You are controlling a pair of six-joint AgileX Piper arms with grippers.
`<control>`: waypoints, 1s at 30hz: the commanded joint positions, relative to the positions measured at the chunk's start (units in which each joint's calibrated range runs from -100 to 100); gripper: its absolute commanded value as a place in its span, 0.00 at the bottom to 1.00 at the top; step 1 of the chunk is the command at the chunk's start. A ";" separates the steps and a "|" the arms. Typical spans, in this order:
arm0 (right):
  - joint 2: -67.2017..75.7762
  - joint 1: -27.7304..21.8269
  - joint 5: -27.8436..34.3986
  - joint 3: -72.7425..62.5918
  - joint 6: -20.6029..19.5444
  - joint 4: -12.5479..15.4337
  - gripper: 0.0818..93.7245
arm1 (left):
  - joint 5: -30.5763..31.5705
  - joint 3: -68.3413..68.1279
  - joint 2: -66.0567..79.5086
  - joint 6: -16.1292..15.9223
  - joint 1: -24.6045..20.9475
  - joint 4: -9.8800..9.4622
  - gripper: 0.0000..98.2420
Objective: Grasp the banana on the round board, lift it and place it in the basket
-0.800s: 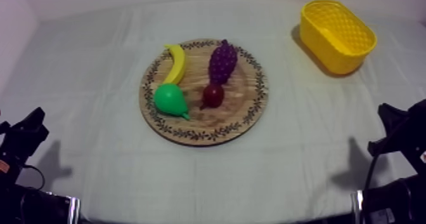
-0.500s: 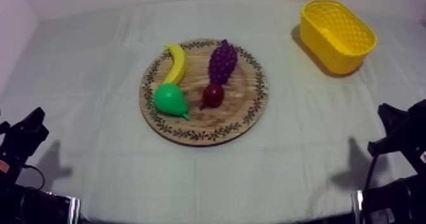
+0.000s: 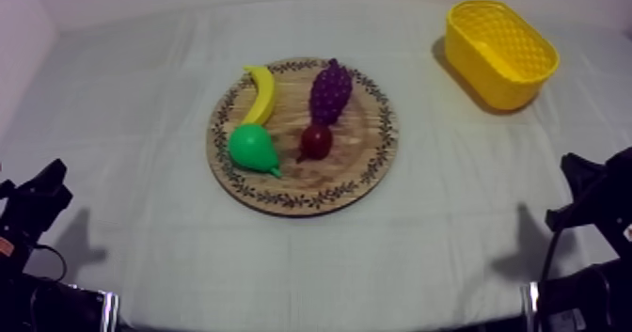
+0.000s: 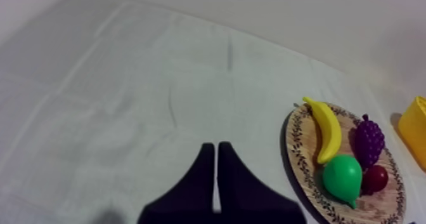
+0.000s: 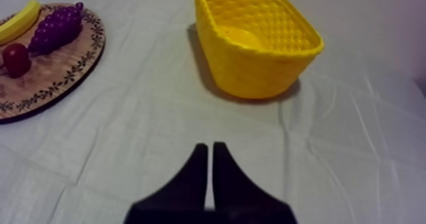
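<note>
The yellow banana (image 3: pixel 262 93) lies on the far left part of the round wooden board (image 3: pixel 367 171), beside the purple grapes (image 3: pixel 330 89). From the left wrist the banana (image 4: pixel 325 129) is off to the side of my left gripper (image 4: pixel 216 148), whose fingers lie together over bare cloth. The yellow basket (image 3: pixel 500 52) stands at the far right of the table. My right gripper (image 5: pixel 210 148) is shut on nothing, with the basket (image 5: pixel 256 39) just ahead of it. At rest, the left arm (image 3: pixel 33 204) and right arm (image 3: pixel 592 195) sit low at the table's sides.
A green pear (image 3: pixel 252 148) and a small red fruit (image 3: pixel 316 141) share the board with the banana and grapes. Bare cloth lies between the board and the basket, and in front of both grippers.
</note>
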State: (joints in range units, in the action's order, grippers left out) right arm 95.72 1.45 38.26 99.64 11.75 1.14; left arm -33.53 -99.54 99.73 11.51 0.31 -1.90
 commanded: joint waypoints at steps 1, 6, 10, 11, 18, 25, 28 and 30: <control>0.03 0.00 -0.04 0.02 -0.02 0.01 0.00 | -0.02 -0.01 0.01 0.00 0.01 -0.02 0.00; 0.03 0.25 -0.08 0.02 0.08 0.01 0.01 | -0.02 -0.01 0.01 0.00 0.01 -0.02 0.00; -1.26 0.73 -2.94 -0.11 -1.19 -0.19 0.01 | -0.02 -0.01 0.01 -0.03 0.01 -0.02 0.00; -2.55 1.06 -3.91 -0.57 -2.25 -0.81 0.01 | -0.02 -0.01 0.01 -0.02 0.01 -0.02 0.00; -19.37 1.50 -5.08 -15.52 -3.40 2.04 0.00 | -0.02 -0.01 0.01 -0.02 0.01 -0.02 0.00; -39.88 -0.17 2.86 -40.44 -0.88 8.99 0.00 | -0.02 -0.01 0.01 -0.01 0.01 -0.02 0.00; -47.82 1.53 8.05 -51.21 -2.74 8.56 0.00 | -0.02 -0.01 0.01 0.00 0.01 -0.02 0.00; -52.69 2.67 11.74 -57.75 -4.06 8.16 0.01 | -0.02 -0.01 0.01 0.00 0.01 -0.02 0.00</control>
State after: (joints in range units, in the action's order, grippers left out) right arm 52.97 3.22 45.96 56.24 11.31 9.57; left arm -33.53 -99.54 99.73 11.51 0.31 -1.90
